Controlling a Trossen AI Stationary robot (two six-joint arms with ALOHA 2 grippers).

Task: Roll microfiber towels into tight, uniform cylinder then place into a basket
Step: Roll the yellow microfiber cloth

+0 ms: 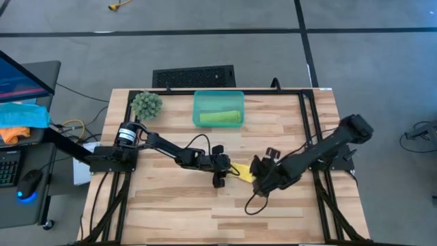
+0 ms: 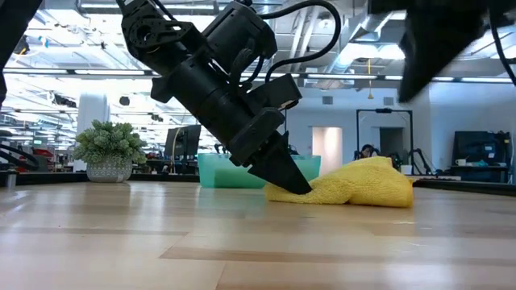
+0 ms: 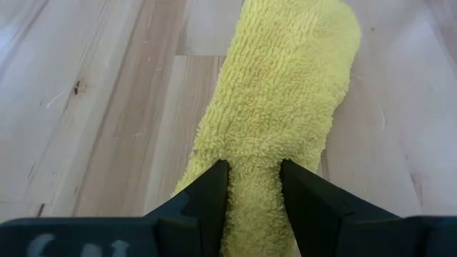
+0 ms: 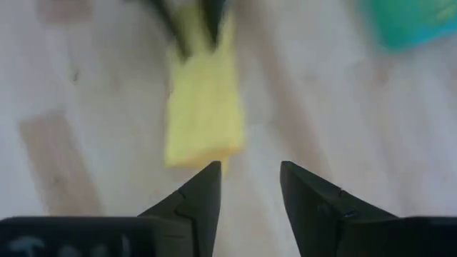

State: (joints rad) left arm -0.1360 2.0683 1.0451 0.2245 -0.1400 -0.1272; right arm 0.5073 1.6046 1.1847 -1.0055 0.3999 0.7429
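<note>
Left gripper [image 3: 253, 207] is clamped on one end of the rolled yellow towel [image 3: 285, 93]; the roll's long axis runs straight ahead of its fingers. Right gripper [image 4: 248, 193] is parted and empty, the towel's far end just ahead.

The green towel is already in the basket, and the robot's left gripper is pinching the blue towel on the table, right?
Almost. The towel pinched by the left gripper is yellow, not blue; the left wrist view shows the yellow towel between its fingers, lying on the table. The rest holds: in the high view the green towel lies in the basket.
</note>
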